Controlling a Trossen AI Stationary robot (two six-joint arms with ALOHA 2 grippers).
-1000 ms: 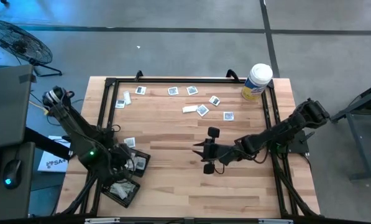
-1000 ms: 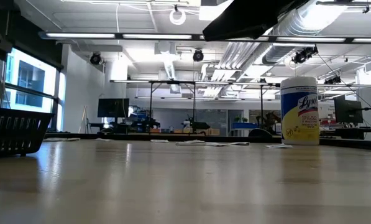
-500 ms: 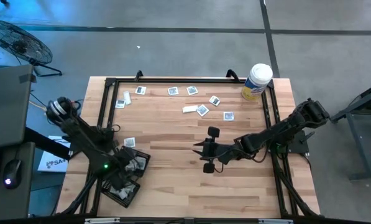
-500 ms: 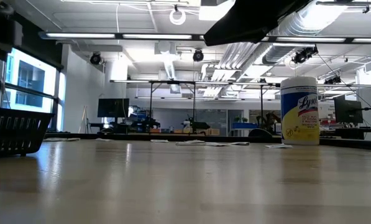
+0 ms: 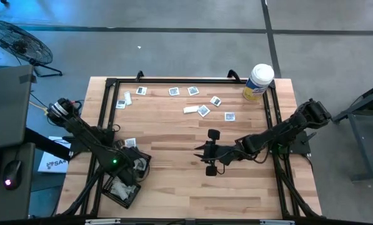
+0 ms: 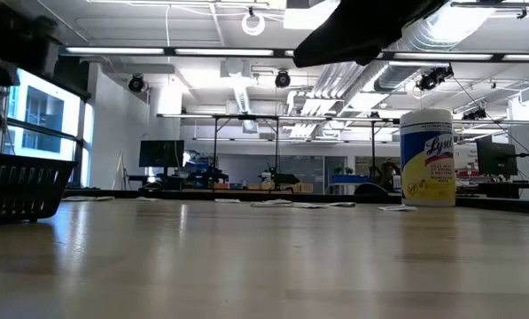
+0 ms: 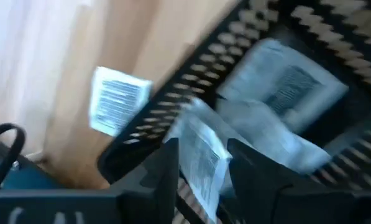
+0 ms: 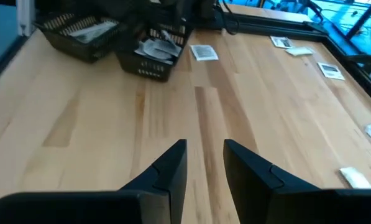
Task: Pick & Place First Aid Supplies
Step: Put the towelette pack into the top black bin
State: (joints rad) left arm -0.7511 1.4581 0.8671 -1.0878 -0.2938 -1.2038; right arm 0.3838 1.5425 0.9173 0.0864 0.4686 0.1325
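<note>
The left end effector is seen low over the black mesh tray near the table's front left corner, a white packet lying between its two fingers; whether that packet is gripped or already let go cannot be told, since the wrist view is blurred. More packets lie inside the tray, and one printed pad rests on the wood just beside the tray, toward the far edge. The remaining supplies are scattered along the table's far edge, between the far left corner and the white canister at the far right corner. The right end effector, narrowly parted and empty, is held near the table's middle, so it is judged the nearer arm to that far row, which lies beyond it toward the far edge. On the canister a yellow label can be read in part as "Lys"; the print on the packets is too small to read.
</note>
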